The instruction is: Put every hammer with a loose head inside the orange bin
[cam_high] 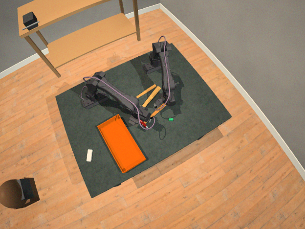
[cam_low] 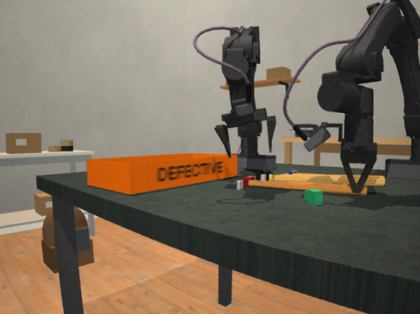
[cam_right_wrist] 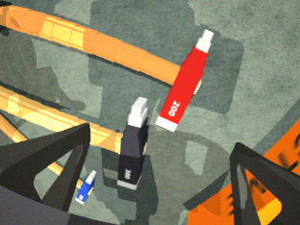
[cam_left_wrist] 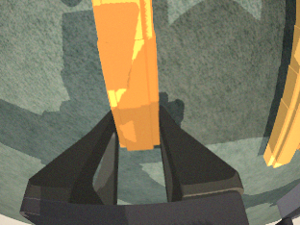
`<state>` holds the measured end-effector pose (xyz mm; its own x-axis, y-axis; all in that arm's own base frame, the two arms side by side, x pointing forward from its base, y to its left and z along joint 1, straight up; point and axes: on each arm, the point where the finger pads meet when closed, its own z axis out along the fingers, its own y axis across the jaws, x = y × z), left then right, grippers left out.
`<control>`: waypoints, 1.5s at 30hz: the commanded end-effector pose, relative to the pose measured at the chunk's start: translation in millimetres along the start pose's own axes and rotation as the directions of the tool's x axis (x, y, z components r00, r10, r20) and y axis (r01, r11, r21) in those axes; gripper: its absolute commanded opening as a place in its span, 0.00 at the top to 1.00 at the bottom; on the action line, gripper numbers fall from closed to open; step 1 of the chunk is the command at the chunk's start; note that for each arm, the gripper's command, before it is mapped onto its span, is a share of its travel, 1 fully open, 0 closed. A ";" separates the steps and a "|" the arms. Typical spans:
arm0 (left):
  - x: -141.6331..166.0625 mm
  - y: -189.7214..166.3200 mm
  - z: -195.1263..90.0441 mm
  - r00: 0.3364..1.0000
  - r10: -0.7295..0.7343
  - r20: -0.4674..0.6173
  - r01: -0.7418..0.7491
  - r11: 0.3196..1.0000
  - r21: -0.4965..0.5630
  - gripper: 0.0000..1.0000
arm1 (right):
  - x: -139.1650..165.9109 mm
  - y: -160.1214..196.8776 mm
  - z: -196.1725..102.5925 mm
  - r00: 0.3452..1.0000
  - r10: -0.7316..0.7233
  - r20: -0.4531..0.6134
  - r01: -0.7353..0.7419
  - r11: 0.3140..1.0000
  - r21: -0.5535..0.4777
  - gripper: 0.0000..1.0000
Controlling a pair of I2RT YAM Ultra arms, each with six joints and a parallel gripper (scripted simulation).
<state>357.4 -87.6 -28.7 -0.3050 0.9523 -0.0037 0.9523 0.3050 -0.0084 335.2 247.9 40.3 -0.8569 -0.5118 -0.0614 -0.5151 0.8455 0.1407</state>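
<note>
The red-headed hammer (cam_high: 143, 123) (cam_low: 305, 186) (cam_left_wrist: 127, 58) (cam_right_wrist: 185, 87) lies on the table. My left gripper (cam_low: 356, 189) (cam_left_wrist: 137, 114) is shut on its handle near the end. My right gripper (cam_low: 250, 154) (cam_right_wrist: 162, 141) is wide open and empty, above the table near the heads. The black-headed hammer (cam_high: 151, 96) (cam_low: 328, 178) (cam_right_wrist: 133, 154) lies beside the red one. The smaller blue-headed hammer (cam_high: 146, 91) (cam_low: 292, 172) (cam_right_wrist: 87, 188) lies beyond it; the top view shows only the handles of these two. The orange bin (cam_high: 134, 164) (cam_low: 111, 175) (cam_right_wrist: 212, 212) is empty.
A green block (cam_high: 170, 119) (cam_low: 313, 197) lies near the red hammer's handle. A white block (cam_high: 89, 155) lies on the far side of the bin. The bin stands close to the hammer heads. Both arms reach over the hammers, with their grippers near each other.
</note>
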 end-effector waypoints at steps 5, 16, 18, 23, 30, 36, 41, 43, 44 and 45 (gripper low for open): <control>1.3 3.2 -6.3 1.000 0.001 0.003 -0.001 1.000 -0.014 0.79 | -10.3 -5.9 11.8 0.927 -0.367 0.083 0.374 0.923 -0.096 0.00; 1.3 3.2 -6.3 1.000 0.001 0.003 -0.001 1.000 -0.014 0.79 | -19.4 -11.4 17.9 0.725 -0.655 0.214 0.683 0.724 -0.099 0.00; 1.3 3.2 -6.3 1.000 0.001 0.003 -0.001 1.000 -0.014 0.79 | -21.2 -13.2 19.1 0.664 -0.707 0.245 0.741 0.666 -0.087 0.00; 1.3 3.2 -6.3 1.000 0.001 0.003 -0.001 1.000 -0.014 0.79 | -26.0 -16.8 20.8 0.504 -0.805 0.312 0.854 0.519 -0.038 0.00; 1.3 3.2 -6.3 1.000 0.001 0.003 -0.001 1.000 -0.014 0.79 | -30.3 -21.7 21.7 0.351 -0.864 0.361 0.923 0.384 0.024 0.00; 1.3 3.2 -6.3 1.000 0.001 0.003 -0.001 1.000 -0.014 0.79 | -26.6 -26.1 24.1 0.328 -0.870 0.368 0.932 0.361 0.023 0.00; 1.3 3.2 -6.3 1.000 0.001 0.003 -0.001 1.000 -0.014 0.79 | -24.1 -25.6 22.3 0.341 -0.870 0.357 0.929 0.370 0.015 0.00; 1.3 3.2 -6.3 1.000 0.001 0.003 -0.001 1.000 -0.014 0.79 | -24.3 -25.6 22.3 0.340 -0.870 0.357 0.929 0.370 0.016 0.00; 1.3 3.2 -6.3 1.000 0.001 0.003 -0.001 1.000 -0.014 0.79 | -24.3 -25.6 22.3 0.340 -0.870 0.357 0.929 0.370 0.016 0.00; 1.3 3.2 -6.3 1.000 0.001 0.003 -0.001 1.000 -0.014 0.79 | -24.3 -25.6 22.3 0.340 -0.870 0.357 0.929 0.370 0.016 0.00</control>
<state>357.4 -87.6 -28.7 -0.3050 0.9523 -0.0037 0.9523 0.3050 -0.0084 372.5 241.9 13.8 0.1444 -0.8637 -0.4828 -0.9884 -0.1495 -0.0281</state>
